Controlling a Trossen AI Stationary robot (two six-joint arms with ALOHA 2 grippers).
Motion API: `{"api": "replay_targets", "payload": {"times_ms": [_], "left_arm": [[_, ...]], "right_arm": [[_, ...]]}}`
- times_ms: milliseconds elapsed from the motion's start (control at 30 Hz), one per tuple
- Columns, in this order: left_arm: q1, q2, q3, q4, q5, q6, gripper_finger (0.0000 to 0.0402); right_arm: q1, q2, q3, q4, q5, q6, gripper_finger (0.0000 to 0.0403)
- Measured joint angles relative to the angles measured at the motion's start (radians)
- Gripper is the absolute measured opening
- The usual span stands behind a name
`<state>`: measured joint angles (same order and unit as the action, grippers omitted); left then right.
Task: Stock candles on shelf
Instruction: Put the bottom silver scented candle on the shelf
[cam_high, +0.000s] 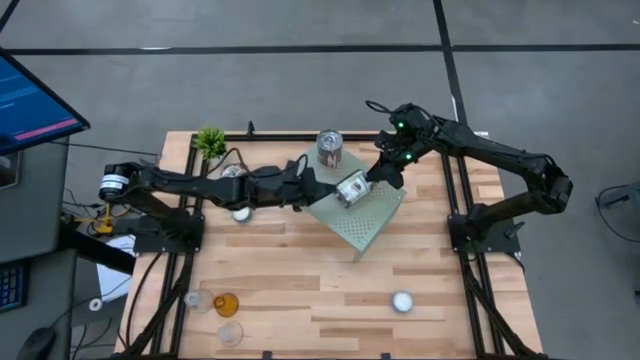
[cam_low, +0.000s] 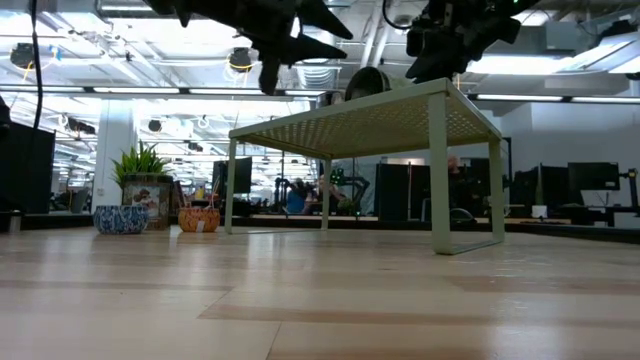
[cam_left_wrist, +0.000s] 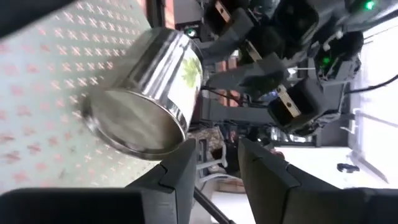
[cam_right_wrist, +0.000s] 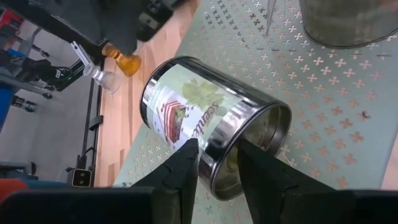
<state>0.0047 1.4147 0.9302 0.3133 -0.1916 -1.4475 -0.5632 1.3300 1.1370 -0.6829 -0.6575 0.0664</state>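
**A:** ok so where are we at? In the high view the shelf sits just right of centre, and there's a silver tin lying on its side on the shelf's upper left part. Both end effectors are crowded around it.

**B:** yeah, the right end effector has its fingers slightly apart, hovering right at the tin's rim, not clamped on anything as far as I can judge. The left end effector is just beside the tin from the other side, fingers also a bit parted, holding nothing.

**A:** my worry: a tin on its side is a cylinder. One nudge from either finger and it likely rolls off the shelf edge onto the worktop.

**B:** also the two arms are really near each other, so a collision seems possible if both close in at once.

**A:** second tin stands upright on the shelf, at its upper end in the frame, and could get bumped too.

**B:** and the rest isn't stocked yet: tealight lower right, amber holder and clear glasses lower left.
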Motion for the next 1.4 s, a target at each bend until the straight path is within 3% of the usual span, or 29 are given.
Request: {"api": "replay_targets", "payload": {"times_ms": [300,533,1100,1400], "left_arm": [[-0.029,0.041,0.000,-0.044,0.008,-0.069,0.0119],[0.013,0.042,0.000,-0.044,-0.091,-0.037,0.0119],[0.026,0.042,0.000,-0.036,-0.093,-0.030,0.0119],[0.026,0.042,0.000,-0.036,-0.105,-0.030,0.0119]], "right_arm": [[0.000,0.000,0.000,-0.002,0.001,-0.006,0.0103],[0.001,0.000,0.000,-0.007,0.002,-0.005,0.0103],[0.026,0.050,0.000,0.050,-0.009,-0.003,0.0100],[0.026,0.043,0.000,0.051,-0.055,-0.039,0.0034]]}}
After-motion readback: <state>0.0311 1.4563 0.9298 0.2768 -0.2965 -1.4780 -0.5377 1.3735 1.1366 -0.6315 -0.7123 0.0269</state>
